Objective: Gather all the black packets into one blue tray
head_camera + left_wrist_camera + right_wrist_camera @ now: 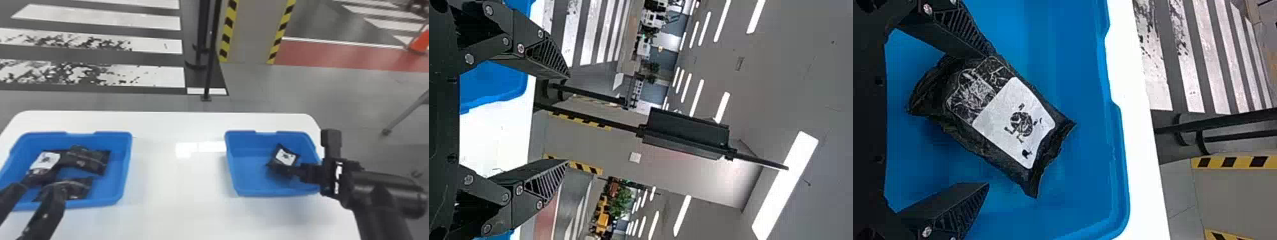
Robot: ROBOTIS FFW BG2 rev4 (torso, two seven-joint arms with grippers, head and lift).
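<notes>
In the head view, a black robot hand with two flat fingers, the right hand, is sitting low over a rectangular blue plastic tray at the right of the frame, its fingers standing apart around a plump black plastic packet with a white printed label. This packet is lying inside that tray, close under the fingers and seemingly ungripped. At the lower left of the frame, a second blue plastic tray is holding more black packets, apparently three, so the job is probably nearing its last transfer. The left hand is waiting at the lower left, its fingers partly open and nothing between them. The step in hand appears to be lining up on the lone packet; the next move is calling for closing squarely on its soft body, then lifting it clear of the rim and bringing it towards the fuller tray, perhaps with the left arm's help. A smooth white counter is carrying both trays, well apart, with light glaring near its middle. Beyond it, white crossing stripes are running across the upper left, a black pole is standing at upper centre, and a red floor band is crossing the upper right.
</notes>
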